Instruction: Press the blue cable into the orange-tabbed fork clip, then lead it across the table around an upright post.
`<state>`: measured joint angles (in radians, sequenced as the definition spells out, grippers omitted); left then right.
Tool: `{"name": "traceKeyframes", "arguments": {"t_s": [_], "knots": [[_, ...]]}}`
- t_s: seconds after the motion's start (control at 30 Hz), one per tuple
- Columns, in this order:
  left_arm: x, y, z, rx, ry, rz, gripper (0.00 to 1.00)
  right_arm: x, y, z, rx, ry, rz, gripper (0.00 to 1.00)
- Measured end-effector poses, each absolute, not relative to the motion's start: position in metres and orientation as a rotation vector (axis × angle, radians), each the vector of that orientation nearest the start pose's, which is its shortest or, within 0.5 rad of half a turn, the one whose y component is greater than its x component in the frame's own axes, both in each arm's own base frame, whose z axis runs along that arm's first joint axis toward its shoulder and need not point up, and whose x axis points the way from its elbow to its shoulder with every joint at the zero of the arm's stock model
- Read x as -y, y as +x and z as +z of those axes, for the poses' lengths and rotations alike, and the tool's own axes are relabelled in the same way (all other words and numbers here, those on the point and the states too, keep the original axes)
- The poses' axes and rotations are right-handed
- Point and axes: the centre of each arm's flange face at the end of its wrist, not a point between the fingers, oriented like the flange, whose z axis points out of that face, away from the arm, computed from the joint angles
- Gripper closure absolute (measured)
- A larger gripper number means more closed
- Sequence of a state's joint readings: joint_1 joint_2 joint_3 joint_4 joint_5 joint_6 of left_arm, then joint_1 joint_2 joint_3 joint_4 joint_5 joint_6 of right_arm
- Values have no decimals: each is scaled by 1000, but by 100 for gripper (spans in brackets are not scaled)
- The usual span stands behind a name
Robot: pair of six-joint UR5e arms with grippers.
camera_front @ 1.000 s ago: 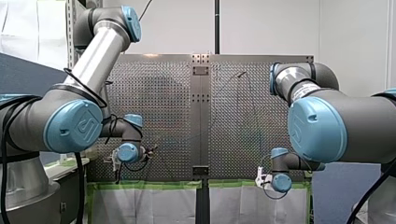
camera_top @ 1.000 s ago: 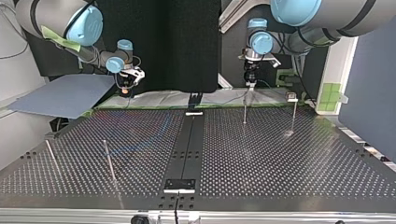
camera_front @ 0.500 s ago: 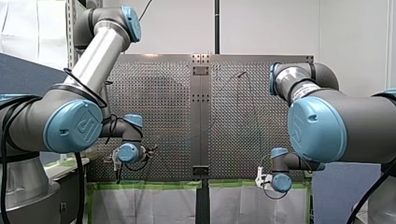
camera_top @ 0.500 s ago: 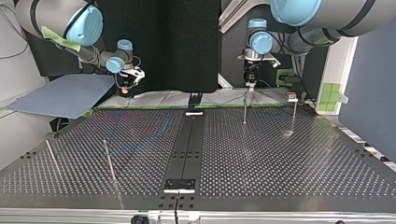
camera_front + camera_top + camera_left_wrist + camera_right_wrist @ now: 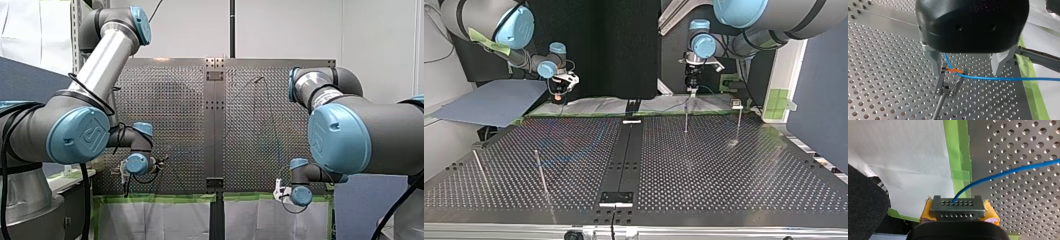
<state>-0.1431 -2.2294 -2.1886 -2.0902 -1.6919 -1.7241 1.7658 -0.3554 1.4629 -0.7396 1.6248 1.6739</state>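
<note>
Hanging straight over the orange-tabbed fork clip, my left gripper is spread wide and grips nothing, its 2 metal fingers standing 1 on each side of the clip. The blue cable comes down from under the gripper's black body, crosses the clip's 2 prongs at the height of the orange tabs, then runs off level toward the green tape at the edge of the perforated table. So the cable's long axis lies square across the fork's mouth, between the open fingers and directly below the gripper. It looks to sit high at the tabs and not down in the fork, though I cannot tell for sure; seating it would call for a push straight down along the gripper's own line, not sideways.

My right gripper is closed on the cable, which comes out between its yellow pads and leads ahead over the holes. In the top view this gripper hangs at the far edge on the left, well apart from the clip at the right.

Of the arms, my left is plainly nearer the clip; the 2 upright posts at the top view's left lie on my right arm's side, so leading the cable across would likely fall to that arm.
</note>
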Motion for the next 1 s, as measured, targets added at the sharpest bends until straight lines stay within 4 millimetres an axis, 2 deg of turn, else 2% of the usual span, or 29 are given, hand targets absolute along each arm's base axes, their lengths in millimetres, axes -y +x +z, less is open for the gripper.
{"name": "traceKeyframes", "arguments": {"t_s": [0.33, 0.77, 1.0], "knots": [[188, 418, 1, -1835, -57, -74, 1, 594, 248, -169, 1465, 1549, 1142, 100], [216, 346, -11, -1882, 6, -67, 1, 594, 248, -169, 1465, 1549, 1142, 100], [224, 310, -7, -1857, -24, -91, 1, 593, 249, -169, 1465, 1551, 1143, 100]]}}
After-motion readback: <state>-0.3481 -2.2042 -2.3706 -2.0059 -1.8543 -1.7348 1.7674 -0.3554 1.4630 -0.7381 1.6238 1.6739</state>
